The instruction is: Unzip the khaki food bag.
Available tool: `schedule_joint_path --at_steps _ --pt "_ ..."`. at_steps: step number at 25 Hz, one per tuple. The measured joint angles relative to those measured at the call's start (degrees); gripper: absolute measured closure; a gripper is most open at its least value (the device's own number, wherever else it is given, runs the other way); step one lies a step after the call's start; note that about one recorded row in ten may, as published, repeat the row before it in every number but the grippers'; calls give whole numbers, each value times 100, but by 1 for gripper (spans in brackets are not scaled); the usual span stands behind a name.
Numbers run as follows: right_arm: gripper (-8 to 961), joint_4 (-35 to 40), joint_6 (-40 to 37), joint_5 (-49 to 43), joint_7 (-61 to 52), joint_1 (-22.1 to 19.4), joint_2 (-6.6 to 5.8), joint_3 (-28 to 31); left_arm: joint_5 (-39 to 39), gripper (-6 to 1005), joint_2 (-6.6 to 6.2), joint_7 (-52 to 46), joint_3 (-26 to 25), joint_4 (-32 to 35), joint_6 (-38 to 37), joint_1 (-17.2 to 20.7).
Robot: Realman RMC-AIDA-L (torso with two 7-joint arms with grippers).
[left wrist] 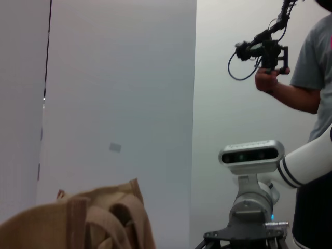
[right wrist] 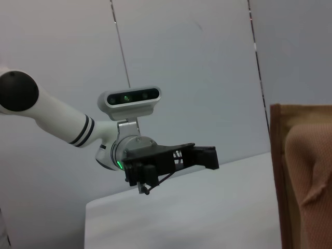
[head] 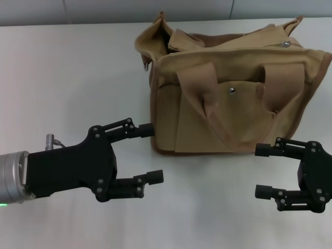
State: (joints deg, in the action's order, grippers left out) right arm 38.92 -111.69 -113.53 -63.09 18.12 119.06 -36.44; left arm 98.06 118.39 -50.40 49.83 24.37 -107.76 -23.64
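Observation:
The khaki food bag (head: 228,93) stands on the white table (head: 67,78) at centre right, its tan strap handles draped over the front pockets and a metal snap showing on the flap. Its top gapes slightly at the back left. My left gripper (head: 154,153) is open at the bag's lower left corner, its upper finger almost touching the bag's side. My right gripper (head: 263,171) is open in front of the bag's lower right corner, apart from it. The bag's edge shows in the left wrist view (left wrist: 88,220) and in the right wrist view (right wrist: 303,176).
A person (left wrist: 306,88) holding a camera rig stands behind the robot's right arm. The left arm and gripper show far off in the right wrist view (right wrist: 171,158). Bare table lies to the bag's left and front.

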Motion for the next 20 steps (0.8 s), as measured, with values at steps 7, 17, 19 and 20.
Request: schedule_joint_path --at_steps 7,17,19,20 --pt "152 -21 77 -5 4 3 3 44 -8 189 18 35 18 -33 185 20" --pt "153 -127 231 18 7 7 3 43 -30 189 39 63 -7 -45 186 4" --pt "153 -131 236 26 7 1 3 45 -31 189 38 65 -8 -46 186 -3" --pt "153 -131 236 30 7 -2 3 47 -32 189 39 67 -9 -48 186 -10"
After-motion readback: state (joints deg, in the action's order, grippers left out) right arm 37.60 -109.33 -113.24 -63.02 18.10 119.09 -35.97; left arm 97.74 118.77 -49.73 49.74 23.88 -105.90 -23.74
